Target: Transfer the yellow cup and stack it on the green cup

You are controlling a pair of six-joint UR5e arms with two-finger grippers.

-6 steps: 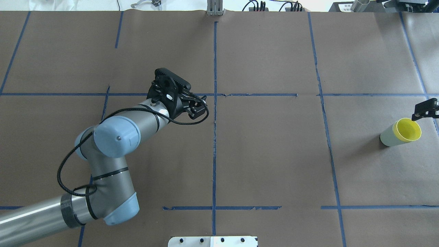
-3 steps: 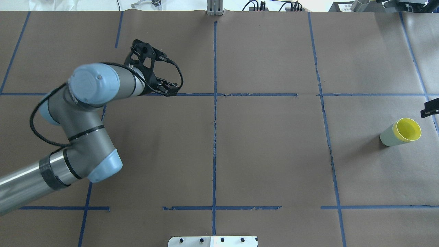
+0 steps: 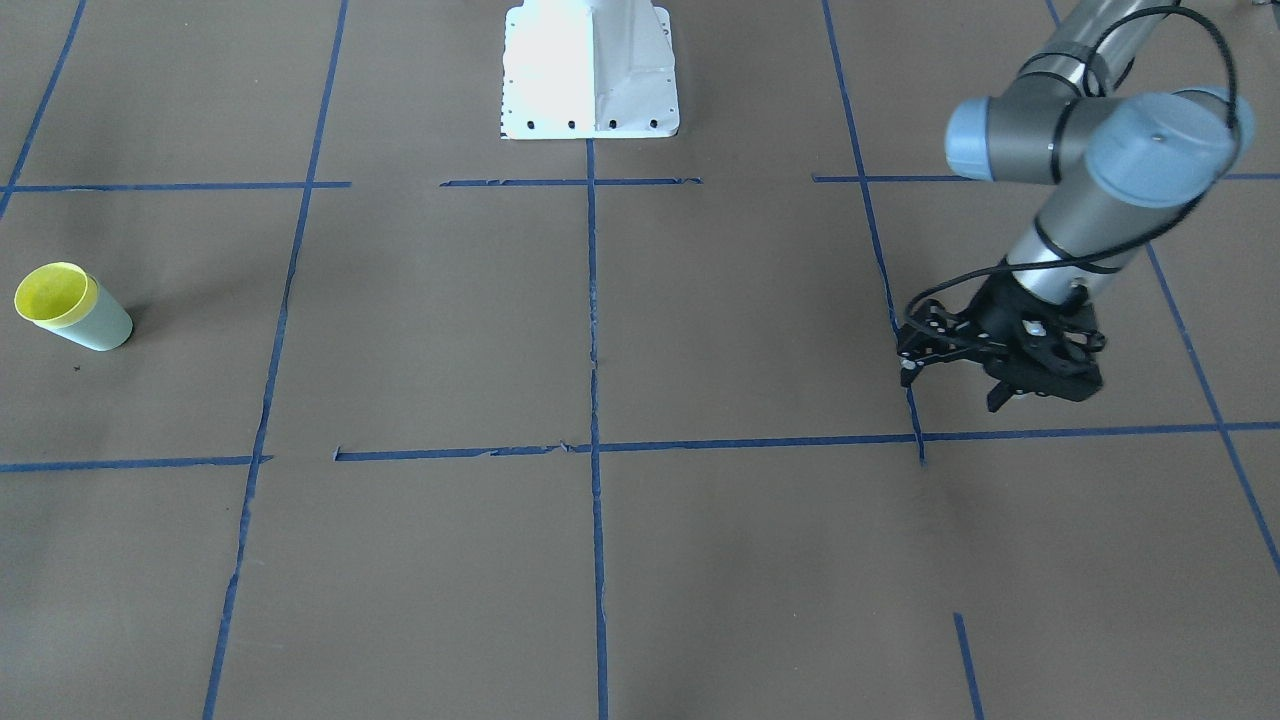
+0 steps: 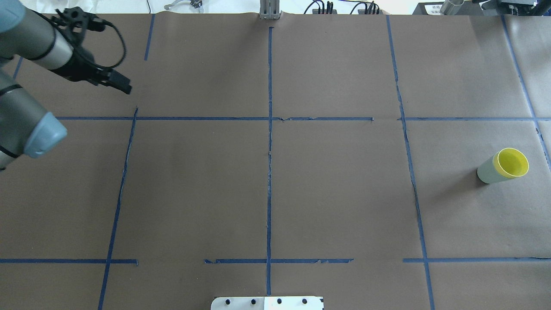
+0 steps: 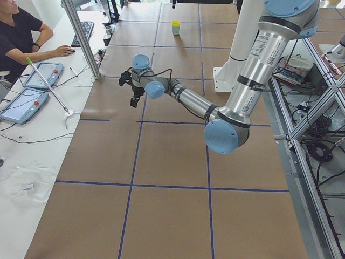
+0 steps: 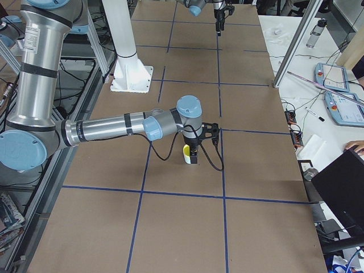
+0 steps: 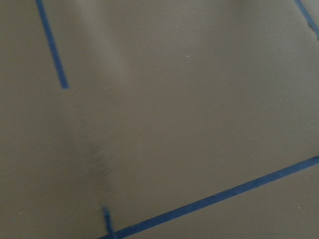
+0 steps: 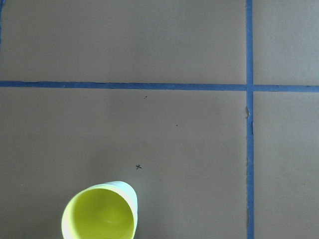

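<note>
From where I stand the stacking looks done: the yellow cup (image 4: 511,163) sits nested inside the green cup (image 4: 485,173). Only its bright rim and inside show above the pale wall. The pair stands out at about 3 o'clock on the table (image 4: 335,193), close to the right-hand edge. The right gripper (image 6: 194,154) shows only in the side view. There it hangs well above the height of the stack, and I cannot tell whether its fingers are apart or together, but they do not touch the cups. Its wrist camera looks down with the yellow mouth low at about 7 o'clock and no finger in sight. So I'd judge the step in hand to be getting clear without upsetting the stack. That calls for staying well above the rim in any sideways swing, since a light nested pair would tip at the slightest brush. The left gripper (image 4: 122,86) is far off at about 10 o'clock and carries nothing. I cannot tell if its fingers are closed. It needs only to keep out of the way.
</note>
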